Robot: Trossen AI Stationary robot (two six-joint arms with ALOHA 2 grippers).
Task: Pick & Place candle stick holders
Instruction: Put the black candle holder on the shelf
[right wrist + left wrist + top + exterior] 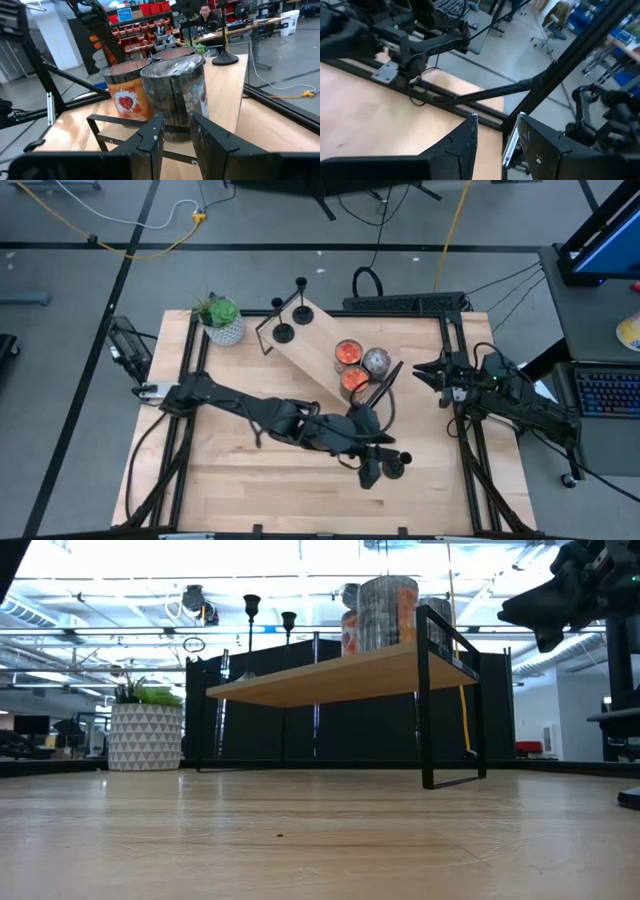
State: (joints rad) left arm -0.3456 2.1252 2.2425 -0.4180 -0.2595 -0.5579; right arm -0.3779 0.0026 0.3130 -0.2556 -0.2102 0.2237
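1. Two holders [284, 332] [302, 311] are seen standing upright at the far end of the shelf [320, 340], clear of the three cans [350, 352] kept at its near end.
2. The third holder [398, 465] is found on the table [230, 480] near the front, right beside the left gripper [372, 470].
3. The left fingers [465, 145] are parted; whether the holder is gripped cannot be told.
4. The right gripper [428, 372] is parked at the table's right edge, fingers [150, 137] narrowly apart and empty, pointed at the cans, presumably kept out of the way.
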